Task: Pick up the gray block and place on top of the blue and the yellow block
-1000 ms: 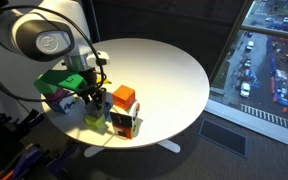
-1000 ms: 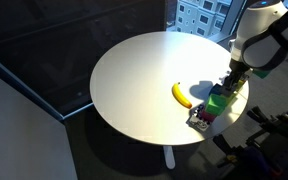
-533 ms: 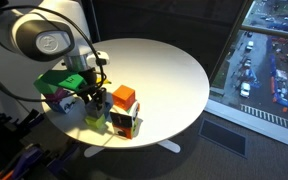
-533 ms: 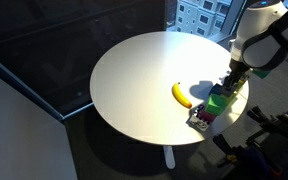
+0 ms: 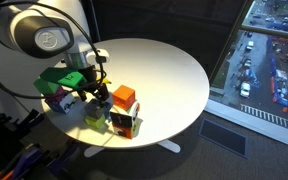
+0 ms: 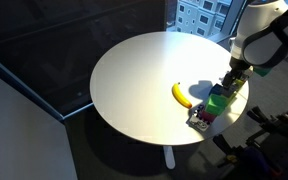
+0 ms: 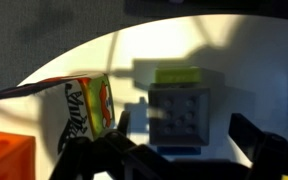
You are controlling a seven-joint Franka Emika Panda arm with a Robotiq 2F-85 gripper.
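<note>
In the wrist view the gray block (image 7: 179, 110) lies studs-up, resting across a yellow block (image 7: 179, 75) on its far side and a blue block (image 7: 172, 152) on its near side. My gripper (image 7: 184, 128) hangs straight above it, open, with one dark finger (image 7: 124, 128) to the left and the other to the right, both apart from the block's sides. In both exterior views the gripper (image 5: 92, 93) (image 6: 231, 84) stands over the blocks near the table's edge.
An orange block (image 5: 124, 96) and a printed packet (image 5: 124, 122) sit close beside the stack; the packet (image 7: 89, 105) is just left of my fingers. A green object (image 5: 59, 80) lies behind. A banana (image 6: 182, 94) lies toward the round white table's (image 6: 144, 70) middle.
The jaws have gone from shut on the gray block to wide open, leaving it on the blue and yellow blocks. The arm has lifted very slightly.
</note>
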